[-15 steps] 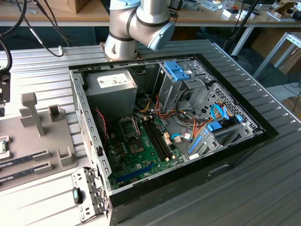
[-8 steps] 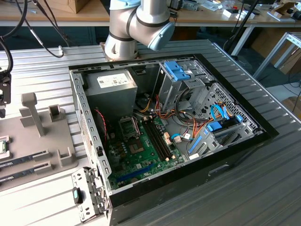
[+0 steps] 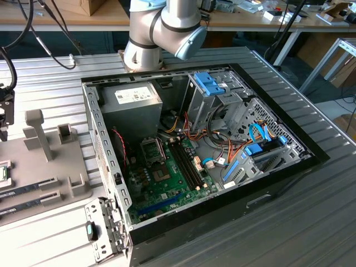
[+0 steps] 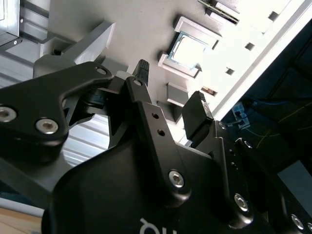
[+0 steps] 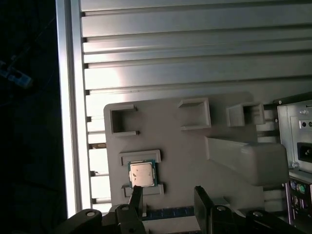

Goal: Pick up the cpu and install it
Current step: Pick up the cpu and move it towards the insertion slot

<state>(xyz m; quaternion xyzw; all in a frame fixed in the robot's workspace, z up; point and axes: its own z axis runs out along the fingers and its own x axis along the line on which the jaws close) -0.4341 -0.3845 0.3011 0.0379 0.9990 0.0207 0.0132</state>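
Closest to the lens in both wrist views, the tool [image 4: 169, 91] is hanging released, its two black fingers [image 4: 197, 113] standing apart with nothing between them. Just beyond the fingertips, a grey holder plate [image 5: 195, 144] is lying flat on the ribbed metal counter [image 5: 195, 48]. The cpu [image 5: 142, 174] is sitting silvery side up in a shallow raised frame on that plate, its thin green rim showing. In the first wrist view one fingertip is overlapping the near edge of that frame, and the chip is lying in line with that finger rather than with the gap between the two. The tool is hovering apart from the chip, gripping nothing.

Farther along the plate, three small walled pockets [image 5: 195, 114] are standing in a row, with a taller grey block [image 5: 246, 158] beside them.

In the exterior view, two long memory sticks [image 3: 30, 186] are resting in slots on the plate at the exterior view's left. Next to the plate, an open computer case [image 3: 278, 183] is lying on its side on the counter, its green motherboard [image 3: 167, 178] facing up. Behind the case, the arm's base [image 3: 161, 28] is rising at the counter's far edge.
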